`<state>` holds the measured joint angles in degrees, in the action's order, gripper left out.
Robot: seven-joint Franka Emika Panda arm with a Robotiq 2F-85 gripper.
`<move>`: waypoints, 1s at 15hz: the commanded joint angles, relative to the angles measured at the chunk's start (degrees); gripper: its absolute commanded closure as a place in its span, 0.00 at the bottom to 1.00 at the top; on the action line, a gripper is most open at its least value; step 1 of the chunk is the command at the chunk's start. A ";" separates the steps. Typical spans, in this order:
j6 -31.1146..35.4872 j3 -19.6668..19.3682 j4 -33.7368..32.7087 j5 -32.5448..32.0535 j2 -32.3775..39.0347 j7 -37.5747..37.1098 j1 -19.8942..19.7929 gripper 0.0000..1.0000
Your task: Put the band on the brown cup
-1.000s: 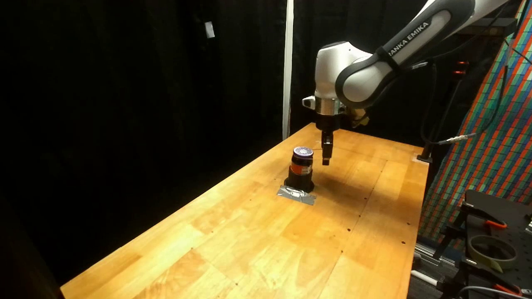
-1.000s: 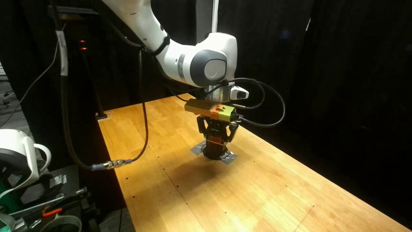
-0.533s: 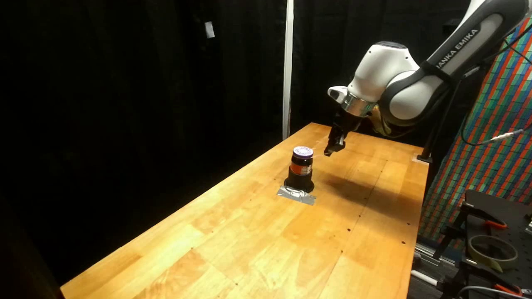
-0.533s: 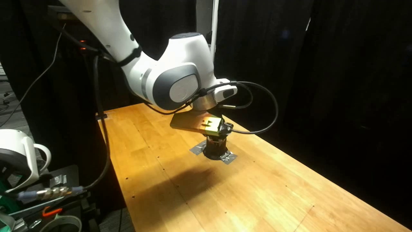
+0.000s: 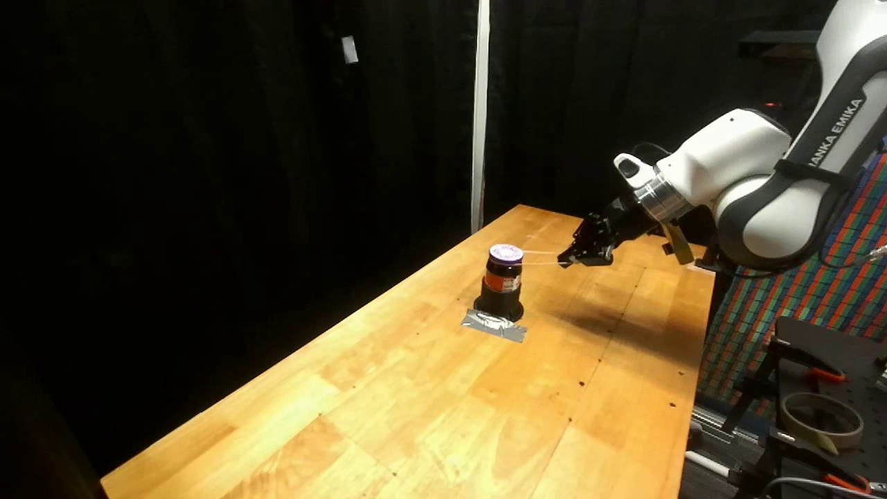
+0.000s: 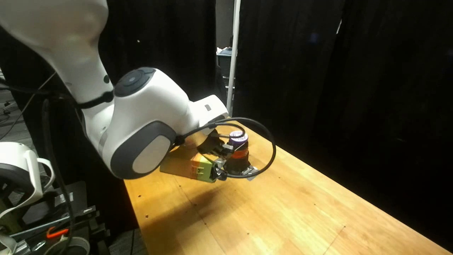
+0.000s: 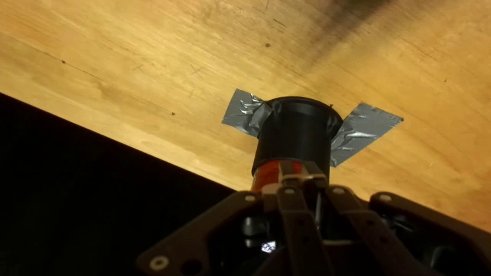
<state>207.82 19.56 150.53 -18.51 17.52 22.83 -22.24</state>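
- Band [image 5: 540, 263] is spanning from lid height on the cup [image 5: 497, 281] to the gripper [image 5: 565, 261], 2 pale strands running side by side and looking taut.
- The gripper is pinching it: in the wrist view the 2 jaws are pressing together, a thin pale bit of band showing at their tips.
- The cup is standing upright in a black holder [image 7: 295, 134], which 2 strips of tape [image 7: 366, 128] are fixing to the table [image 5: 416, 402]; its purple-white lid [image 5: 506, 254] is facing up.
- As I am judging it, the loop is already catching the cup, so most of the job is looking done; letting go is not happening yet, and a snug settling is remaining.
- The far side of the loop is hiding from me, so I am not telling whether it is circling the cup or only snagging the lid.
- The edge by the dark curtain [image 5: 242, 173] is running near the cup, so I am reckoning on little room that way.
- In an exterior view, a long stretch of wood is opening out past the tape, seeming the easiest space for moving.
- The arm [image 5: 727, 156] is leaning in from the opposite side, its box [image 6: 184, 166] hanging low above the wood, so dipping there is looking risky.
- A cable [image 6: 274, 147] is looping across the cup in an exterior view; how near it is passing, I am not able to say.
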 commanded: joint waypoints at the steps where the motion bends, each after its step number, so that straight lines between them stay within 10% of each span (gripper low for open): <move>1: 15.51 1.48 1.82 -7.25 7.32 -0.12 -8.08 0.90; 7: 39.27 -1.47 -0.52 -10.67 23.85 4.02 -9.18 0.88; 8: 44.30 -10.27 -1.93 -13.27 24.40 -1.27 -0.13 0.87; 9: 36.23 6.17 -4.45 -13.71 25.87 6.46 -17.58 0.89; 12: 38.57 8.42 -6.29 -14.57 29.39 10.77 -17.54 0.88; 14: 33.84 19.94 -9.02 -13.45 32.80 19.41 -28.02 0.88; 15: 39.17 15.85 -7.71 -12.87 33.13 19.47 -22.89 0.89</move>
<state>241.17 31.71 143.49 -31.46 45.77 34.93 -42.32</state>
